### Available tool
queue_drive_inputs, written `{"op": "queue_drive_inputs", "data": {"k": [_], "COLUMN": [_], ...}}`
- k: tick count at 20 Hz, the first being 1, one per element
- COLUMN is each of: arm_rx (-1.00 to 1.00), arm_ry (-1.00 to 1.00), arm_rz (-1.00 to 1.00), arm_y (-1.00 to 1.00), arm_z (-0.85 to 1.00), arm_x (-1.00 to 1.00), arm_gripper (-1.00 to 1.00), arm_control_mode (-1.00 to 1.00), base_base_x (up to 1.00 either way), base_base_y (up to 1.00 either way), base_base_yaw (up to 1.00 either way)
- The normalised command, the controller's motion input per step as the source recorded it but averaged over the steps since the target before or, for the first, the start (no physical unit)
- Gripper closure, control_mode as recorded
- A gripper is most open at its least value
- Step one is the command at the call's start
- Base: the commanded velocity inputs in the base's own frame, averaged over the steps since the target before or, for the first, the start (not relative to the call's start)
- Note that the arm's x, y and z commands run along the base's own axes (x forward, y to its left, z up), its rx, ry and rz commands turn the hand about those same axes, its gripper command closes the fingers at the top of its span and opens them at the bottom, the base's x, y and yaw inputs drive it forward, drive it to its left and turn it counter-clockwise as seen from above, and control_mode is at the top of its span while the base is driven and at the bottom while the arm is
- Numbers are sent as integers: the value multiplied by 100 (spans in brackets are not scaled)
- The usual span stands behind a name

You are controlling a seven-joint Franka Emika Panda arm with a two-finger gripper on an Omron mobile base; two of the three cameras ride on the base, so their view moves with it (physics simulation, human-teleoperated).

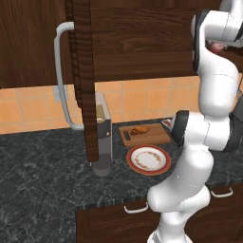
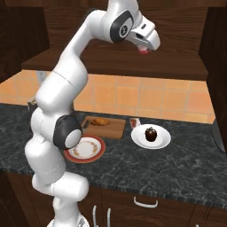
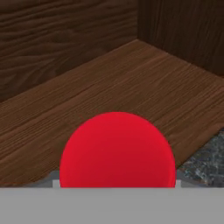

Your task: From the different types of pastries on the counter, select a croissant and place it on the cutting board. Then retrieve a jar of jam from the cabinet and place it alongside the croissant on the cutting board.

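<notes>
- The jar of jam [image 3: 117, 151] is being gripped inside the cabinet [image 1: 142, 38]; in the hand view its round red top is being seen at 6 o'clock, close against the camera.
- The gripper [image 2: 143, 49] is being held up at the cabinet shelf, with red showing beneath the hand. Whether the jaws are closed on the jar cannot be told.
- A firm hold is being advised before lifting, and a straight withdrawal clear of the shelf edge and the open door [image 1: 85, 80].
- The croissant [image 2: 102, 121] is lying on the cutting board [image 2: 116, 129], with bare board beside it for the jar.
- On the counter [image 2: 186, 164], a red-rimmed plate [image 2: 85, 149] is sitting at 7 o'clock of the board, and a white plate [image 2: 160, 141] with a dark pastry at 3 o'clock.
</notes>
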Motion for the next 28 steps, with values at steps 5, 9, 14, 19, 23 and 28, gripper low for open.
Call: {"op": "queue_drive_inputs", "data": {"k": [5,9,14,19,23,28], "arm_rx": [-10,-4,1,0,0,0], "arm_ry": [1,13,1,-2,-2,0], "arm_rz": [1,0,5,15,16,14], "arm_y": [12,39,25,76,86,74], "arm_z": [36,5,-24,-79,-69,-47], "arm_x": [-94,-100,-35,-86,-100,-100], "arm_gripper": [100,100,100,100,100,100], "arm_control_mode": [-100,-100,-100,-100,-100,-100], "base_base_x": [0,0,0,0,0,0], "base_base_y": [0,0,0,0,0,0], "base_base_yaw": [0,0,0,0,0,0]}}
